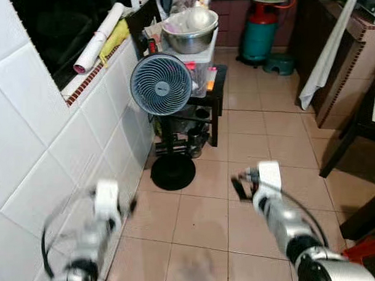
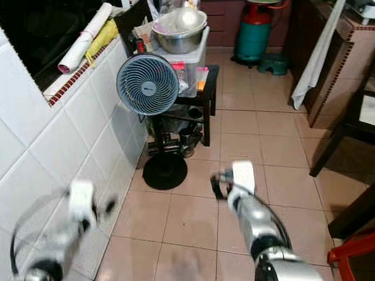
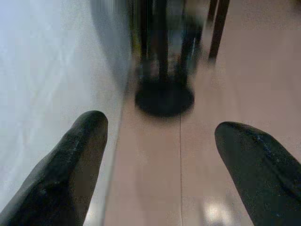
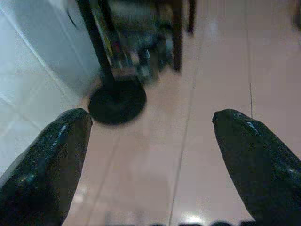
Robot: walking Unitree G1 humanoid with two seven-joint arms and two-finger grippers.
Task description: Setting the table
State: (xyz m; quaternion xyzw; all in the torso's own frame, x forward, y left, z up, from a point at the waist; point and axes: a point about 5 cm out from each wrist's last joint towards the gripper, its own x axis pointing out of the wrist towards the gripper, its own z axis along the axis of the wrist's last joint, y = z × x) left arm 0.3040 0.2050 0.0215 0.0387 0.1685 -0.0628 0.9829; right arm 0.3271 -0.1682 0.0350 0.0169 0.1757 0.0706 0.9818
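Silver arms forward, both claws (image 3: 160,155) (image 4: 150,150) spread

Light: we are seeing even, bright indoor light.
Glare: the floor tiles (image 4: 221,117) are reflecting pale highlights.
Blur: the left arm (image 1: 95,233) is smearing; the fan base (image 3: 164,99) is looking soft.

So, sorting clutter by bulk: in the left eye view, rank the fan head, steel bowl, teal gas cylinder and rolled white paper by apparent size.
1. Round grey fan head
2. Steel mixing bowl and teal gas cylinder: look alike; the cylinder stands farther away
3. Rolled white paper
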